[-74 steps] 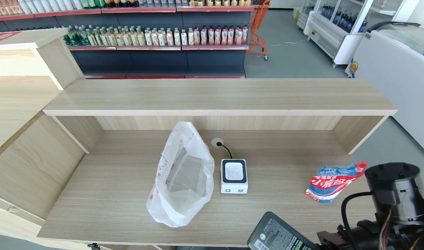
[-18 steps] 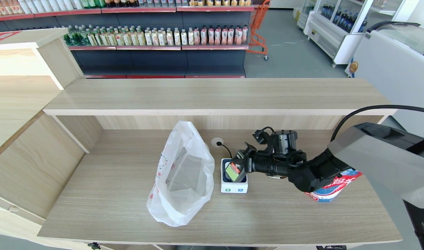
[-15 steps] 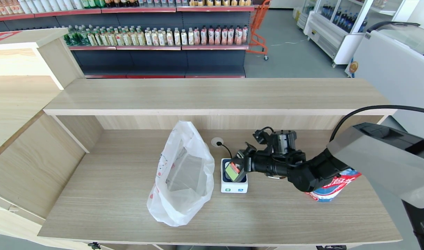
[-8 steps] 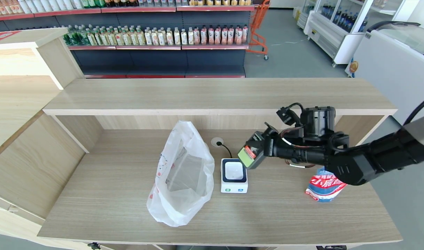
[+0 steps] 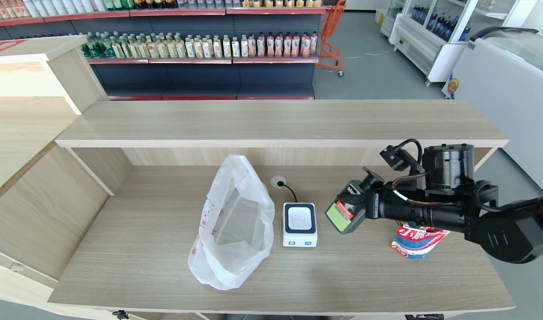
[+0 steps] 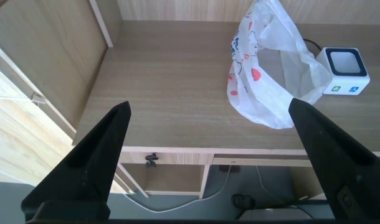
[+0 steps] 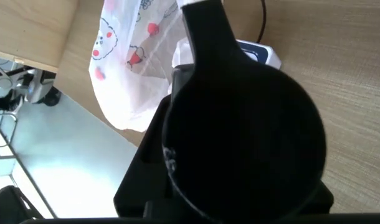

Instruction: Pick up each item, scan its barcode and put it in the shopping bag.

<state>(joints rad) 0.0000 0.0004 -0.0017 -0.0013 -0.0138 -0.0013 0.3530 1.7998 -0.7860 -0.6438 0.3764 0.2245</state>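
Shop checkout counter [image 5: 164, 231]. Right claw [image 5: 358, 205] clamps a small box [image 5: 341, 216] in the air just right of the scanner [image 5: 299, 224], label facing it. Probably the scan step; next, carry it left over the bag [image 5: 235, 222] mouth. Label green-red, print unreadable. Left claw [image 6: 209, 109] wide.

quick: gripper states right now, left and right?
Left gripper: open, holding nothing.
Right gripper: closed on a small box, held in the air to the right of the scanner.
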